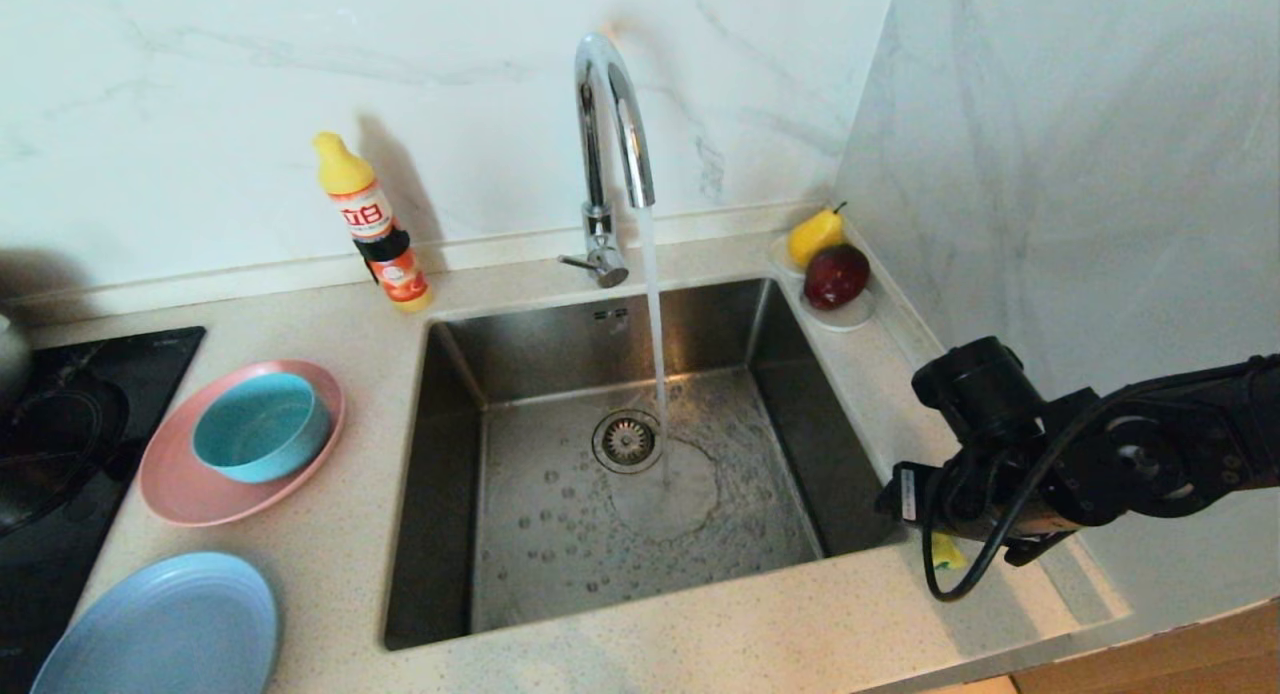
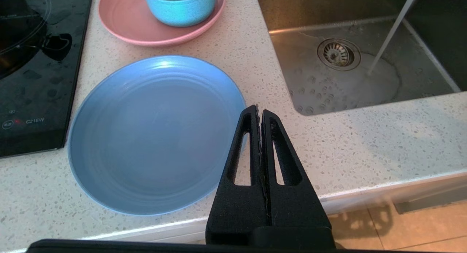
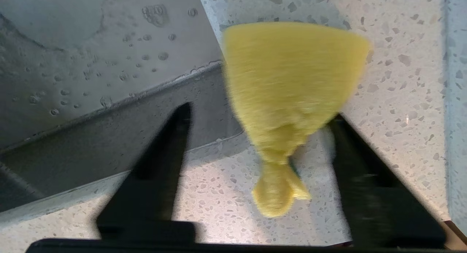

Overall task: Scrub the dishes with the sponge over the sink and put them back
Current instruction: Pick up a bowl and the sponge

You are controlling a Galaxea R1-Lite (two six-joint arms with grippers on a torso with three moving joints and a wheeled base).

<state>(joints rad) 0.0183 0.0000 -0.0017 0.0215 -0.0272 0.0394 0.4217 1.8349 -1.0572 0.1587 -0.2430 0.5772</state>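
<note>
While its two black fingers stand spread to either side of the sponge [image 3: 288, 92], the right gripper [image 3: 255, 114] hangs low over the speckled counter [image 1: 700, 614] at the sink's [image 1: 520, 534] right rim; one finger sits just beside the sponge's edge, and whether it touches cannot be told, so nothing is yet clamped. Behind the fingers, the right arm reaches in from the right edge of the head view, level, with a looped black cable under its wrist.

Yellow and fish-shaped, the sponge widens away from the gripper and narrows to a knotted tail between the fingers. It lies on the counter just beside the basin's edge. Only the right wrist view shows this shape; in the head view it is a small yellow scrap under the arm, lower right.

Water runs from the tap [image 1: 610, 124] onto the basin floor beside the drain [image 1: 626, 440].

Pressed together with no gap, the left gripper [image 2: 260, 111] holds nothing and shows only in the left wrist view, at lower centre, over the counter by the light-blue plate [image 2: 153, 132]. At that view's top, the teal bowl [image 2: 180, 7] stands in the pink plate [image 2: 127, 19].
</note>
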